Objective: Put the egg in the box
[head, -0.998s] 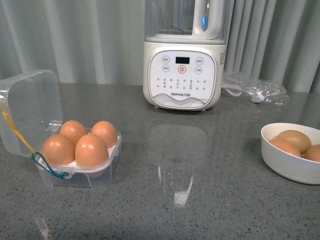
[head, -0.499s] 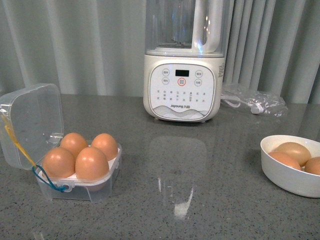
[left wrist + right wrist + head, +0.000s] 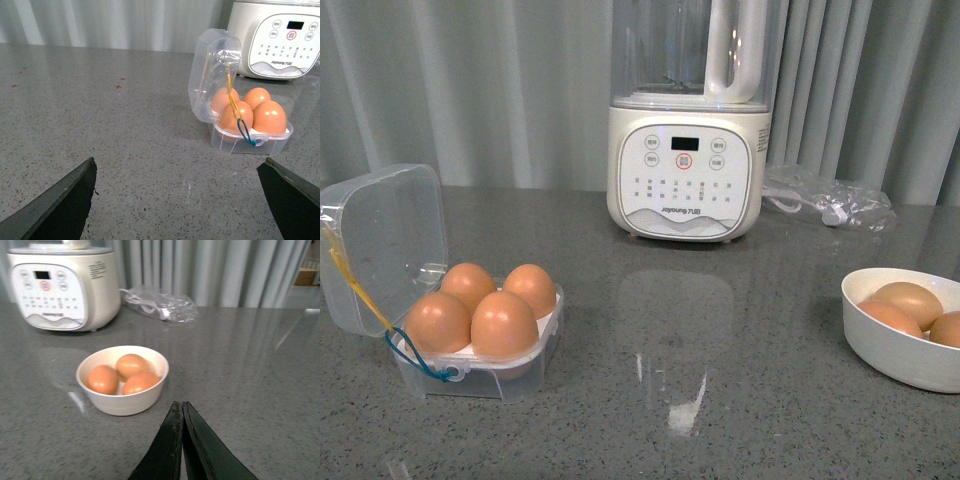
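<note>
The box (image 3: 480, 380) is a small clear plastic case at the table's left, its hinged lid (image 3: 385, 245) standing open with a yellow-and-blue cord hanging over it. Brown eggs (image 3: 503, 322) fill all its hollows. In the left wrist view the box (image 3: 265, 145) and its eggs (image 3: 270, 116) lie ahead of my left gripper (image 3: 179, 161), which is open and empty above bare table. Three more brown eggs (image 3: 131, 363) sit in a white bowl (image 3: 122, 402) just ahead of my right gripper (image 3: 180, 404), which is shut on nothing. Neither arm shows in the front view.
A white blender (image 3: 687, 170) with a clear jug stands at the back centre. A crumpled clear bag with a cable (image 3: 830, 195) lies right of it. The bowl (image 3: 895, 355) is at the right edge. Grey curtains close the back.
The whole scene has slid a little lower in the front view since a second ago. Nothing on the table has moved relative to anything else.
</note>
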Tool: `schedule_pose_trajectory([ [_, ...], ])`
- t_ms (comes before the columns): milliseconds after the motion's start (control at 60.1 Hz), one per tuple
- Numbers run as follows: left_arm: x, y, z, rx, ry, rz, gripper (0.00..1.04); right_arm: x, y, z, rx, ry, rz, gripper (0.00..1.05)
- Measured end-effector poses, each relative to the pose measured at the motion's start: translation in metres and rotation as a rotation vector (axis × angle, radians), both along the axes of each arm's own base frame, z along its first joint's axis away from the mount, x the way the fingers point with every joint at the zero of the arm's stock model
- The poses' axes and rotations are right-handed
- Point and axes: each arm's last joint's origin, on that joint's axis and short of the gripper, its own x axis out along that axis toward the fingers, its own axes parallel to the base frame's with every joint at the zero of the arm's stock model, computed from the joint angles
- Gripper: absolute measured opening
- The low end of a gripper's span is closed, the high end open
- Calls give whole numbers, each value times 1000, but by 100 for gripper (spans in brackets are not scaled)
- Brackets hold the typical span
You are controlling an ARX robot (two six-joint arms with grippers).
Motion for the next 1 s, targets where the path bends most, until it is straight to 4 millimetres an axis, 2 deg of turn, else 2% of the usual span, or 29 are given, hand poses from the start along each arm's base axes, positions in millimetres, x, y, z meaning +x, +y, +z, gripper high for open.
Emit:
schedule_pose_trajectory([
  [499, 0, 0, 0, 0, 0, 0, 98, -11, 3, -18, 0, -12, 17, 3],
  [998, 0, 0, 0, 0, 0, 0, 98, -25, 3, -21, -1, -9, 17, 3],
])
